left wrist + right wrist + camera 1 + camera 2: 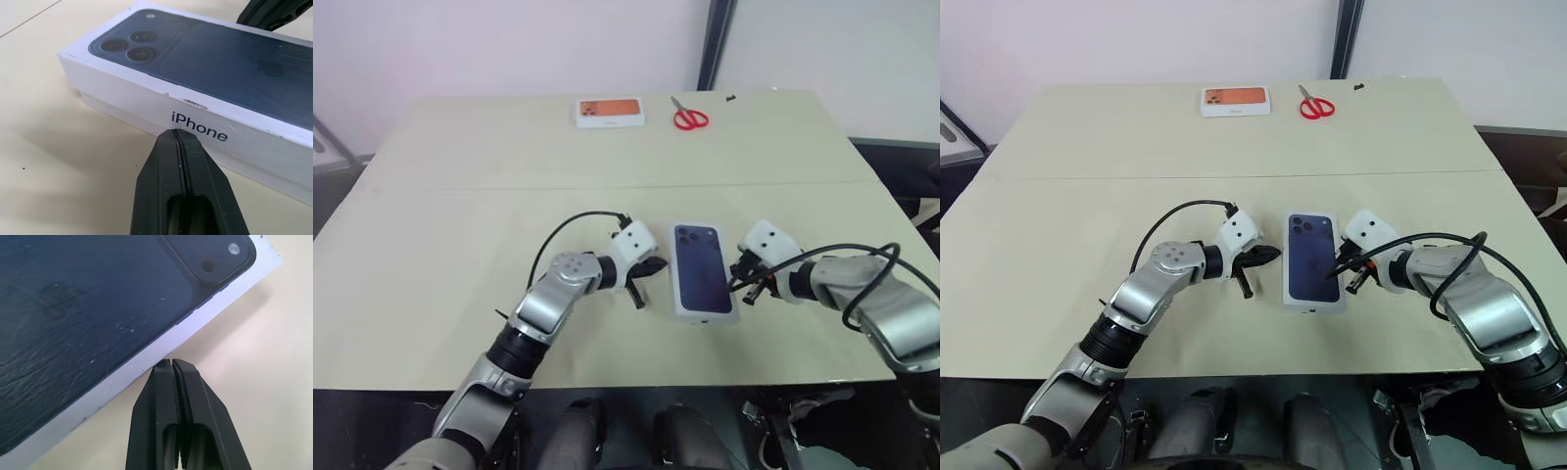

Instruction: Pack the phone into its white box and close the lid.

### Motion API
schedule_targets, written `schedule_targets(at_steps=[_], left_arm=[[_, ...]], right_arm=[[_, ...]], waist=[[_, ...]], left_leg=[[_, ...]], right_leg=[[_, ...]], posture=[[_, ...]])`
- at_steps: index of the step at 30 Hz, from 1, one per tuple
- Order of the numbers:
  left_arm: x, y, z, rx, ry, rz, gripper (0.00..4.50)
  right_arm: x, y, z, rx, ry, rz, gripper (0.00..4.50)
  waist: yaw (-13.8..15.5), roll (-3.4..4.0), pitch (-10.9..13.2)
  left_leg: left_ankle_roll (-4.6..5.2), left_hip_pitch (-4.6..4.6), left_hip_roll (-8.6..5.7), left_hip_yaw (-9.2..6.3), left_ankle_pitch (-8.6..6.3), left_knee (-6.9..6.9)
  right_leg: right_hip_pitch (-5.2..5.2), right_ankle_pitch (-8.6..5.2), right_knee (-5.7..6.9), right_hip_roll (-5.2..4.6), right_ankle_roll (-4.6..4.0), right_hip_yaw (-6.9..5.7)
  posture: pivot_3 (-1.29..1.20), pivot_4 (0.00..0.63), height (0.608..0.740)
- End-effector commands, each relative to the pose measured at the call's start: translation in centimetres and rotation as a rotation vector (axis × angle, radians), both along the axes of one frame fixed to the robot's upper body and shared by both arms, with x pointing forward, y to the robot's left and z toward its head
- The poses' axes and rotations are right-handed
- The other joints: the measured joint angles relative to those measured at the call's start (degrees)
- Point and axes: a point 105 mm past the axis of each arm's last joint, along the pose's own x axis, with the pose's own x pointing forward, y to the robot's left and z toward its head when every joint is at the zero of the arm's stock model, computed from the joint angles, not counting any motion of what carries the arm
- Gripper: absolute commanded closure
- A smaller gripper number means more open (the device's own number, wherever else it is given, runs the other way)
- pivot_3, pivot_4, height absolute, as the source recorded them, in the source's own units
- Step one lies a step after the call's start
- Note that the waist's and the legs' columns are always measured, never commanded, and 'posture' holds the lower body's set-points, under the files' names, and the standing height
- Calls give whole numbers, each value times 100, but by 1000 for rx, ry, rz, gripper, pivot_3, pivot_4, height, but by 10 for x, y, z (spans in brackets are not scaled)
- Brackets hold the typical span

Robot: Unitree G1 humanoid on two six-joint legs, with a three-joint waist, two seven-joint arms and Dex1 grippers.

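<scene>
The lid [701, 269], white with a dark blue phone picture on its face, lies over its white box on the table in front of me. A strip of the box [105, 104] shows beneath the lid's rim in the left wrist view. The phone is hidden. My left gripper [660, 265] is shut and empty, with its tip [177, 133] against the lid's left side wall by the printed name. My right gripper [1337, 272] is shut and empty too, and its tip [171, 363] rests at the lid's right edge.
A smaller white box with an orange picture [609, 112] and red scissors [688, 117] lie at the table's far side. A seam [509, 186] crosses the beige table. The table's front edge [636, 384] runs just below my arms.
</scene>
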Motion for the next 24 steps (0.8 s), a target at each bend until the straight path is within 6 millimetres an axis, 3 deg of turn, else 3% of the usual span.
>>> schedule_targets(at_steps=[1, 8, 11, 14, 18, 24], left_arm=[[3, 5, 10, -26, -34, 13, 4500], [18, 17, 30, -82, -65, 76, 4500], [19, 9, 47, -144, -78, 60, 4500], [20, -9, 53, -163, -81, 34, 4500], [18, -30, 33, -66, -82, -20, 4500], [20, -29, -3, 123, -72, -38, 4500]], right_arm=[[1, -9, 16, -18, -53, 10, 4427], [-8, -10, 31, 6, -84, 86, 4427], [-22, 3, 36, 66, -74, 189, 4427], [-42, 18, 28, 99, -16, 287, 4427], [-45, 23, 5, 73, 31, 262, 4427], [-43, 16, -19, 7, 76, 187, 4427]], waist=[[0, 0, 0], [4, 0, 0], [16, -1, 1], [24, -2, 0], [-5, -2, -1], [-4, -7, -6]], left_leg=[[0, 0, 0, 0, 0, 0], [0, 0, 0, 0, 0, 1], [0, -1, 0, 0, 0, 4], [1, -1, 0, -1, -1, 9], [2, 3, 0, -1, -1, 12], [1, 6, 0, -1, -1, 10]], right_leg=[[0, 0, 0, 0, 0, 0], [1, 0, 0, 0, 0, -1], [2, 0, 0, 0, 0, -2], [7, 0, 0, 0, 1, -5], [13, 1, 1, 1, 2, -4], [11, 1, 5, 3, 2, -1]], posture=[[0, 150, 740], [0, 150, 740], [0, 150, 740], [0, 150, 740], [0, 150, 740], [0, 150, 740]])
